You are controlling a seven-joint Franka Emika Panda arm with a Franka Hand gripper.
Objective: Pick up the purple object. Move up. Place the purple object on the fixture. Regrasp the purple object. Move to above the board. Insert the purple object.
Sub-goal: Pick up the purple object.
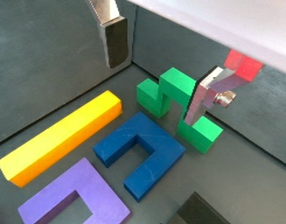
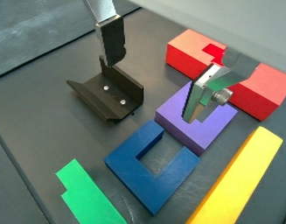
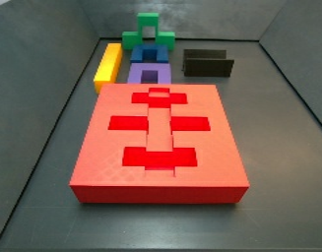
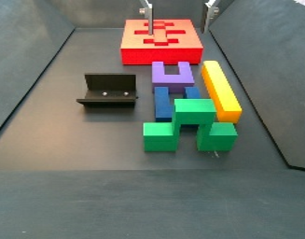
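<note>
The purple object (image 2: 191, 122) lies flat on the dark floor, its prongs pointing toward the board (image 3: 160, 138), which it almost touches (image 4: 173, 73). In a wrist view only its corner (image 1: 69, 199) shows. My gripper (image 2: 149, 93) hangs open and empty high above the pieces, with one finger (image 2: 112, 39) over the fixture's side and the other (image 2: 204, 98) over the purple object. The fixture (image 2: 108, 94) (image 3: 208, 64) stands alone beside the purple object. Just the fingertips (image 4: 147, 10) show at the upper edge of a side view.
A blue U-shaped block (image 4: 171, 98) sits against the purple object's base. Past it is a green block (image 4: 189, 123). A long yellow bar (image 4: 219, 87) runs alongside the purple and blue ones. Dark walls (image 3: 51, 108) enclose the floor.
</note>
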